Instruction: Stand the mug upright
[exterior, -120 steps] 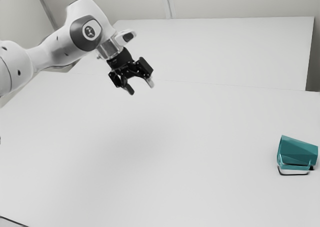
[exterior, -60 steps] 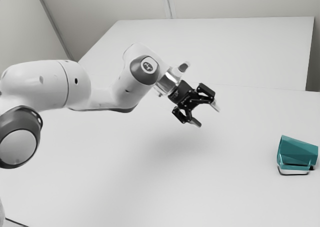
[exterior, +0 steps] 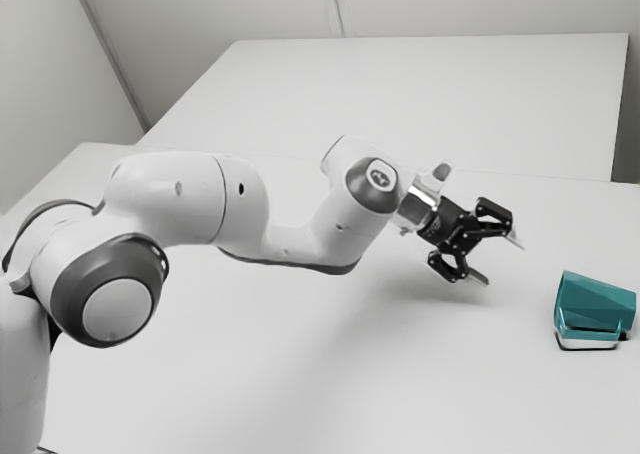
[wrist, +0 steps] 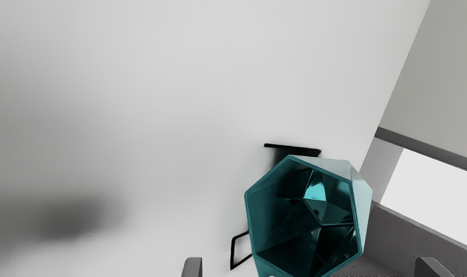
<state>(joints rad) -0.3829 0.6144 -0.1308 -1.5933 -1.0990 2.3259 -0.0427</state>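
Exterior view: A gripper [exterior: 501, 262], fingers spread wide, hangs over a white table [exterior: 250, 374] before a pale wall [exterior: 480, 4], apart from a teal mug [exterior: 595, 304] lying on its side. Wrist view: The mug's faceted interior faces the gripper, a thin black loop [wrist: 232, 254] beside it.

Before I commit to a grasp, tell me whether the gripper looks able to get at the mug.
Probably yes: the gripper is open, the mug lies with its mouth towards it, and nothing shows between them, though there is a gap to cross.
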